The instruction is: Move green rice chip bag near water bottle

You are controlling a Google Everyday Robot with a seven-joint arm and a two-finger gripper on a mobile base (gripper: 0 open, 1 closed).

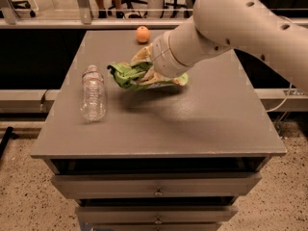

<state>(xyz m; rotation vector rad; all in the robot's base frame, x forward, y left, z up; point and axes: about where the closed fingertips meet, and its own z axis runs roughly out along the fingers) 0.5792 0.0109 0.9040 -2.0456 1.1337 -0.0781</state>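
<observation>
Obs., single camera view, looking down on a grey worktop (202, 124) over a drawer unit (156, 186).

Jaws: over the far-middle part of the worktop, at the end of the white arm (231, 28), which came in from the upper right of the view. Jaws were clenched on the green rice chip bag (126, 75). Tan fingers (142, 57) wrapped over the bag's top and its middle was pinched between them.

Bag: crumpled, roughly level. Its green end stuck out past the jaws on the camera-left side, and a smaller green corner showed on the camera-right side, under the wrist. A dark shadow lay on the worktop just below the jaws, toward the camera. Whether the bag's underside touched the worktop: could not tell.

Water bottle (93, 94): camera-left of the jaws and slightly nearer the camera. It lay on its side on the worktop, cap pointing to the far edge. A strip of bare worktop separated it from the bag's protruding end, so near but apart, no contact.

Orange fruit (142, 34): behind the jaws, by the far edge of the worktop, apart from both bag and fingers.

Drawers below the jaws, at the near face of the unit, were closed, with small knobs on two fronts. Speckled floor (29, 196) on either side of the unit.
</observation>
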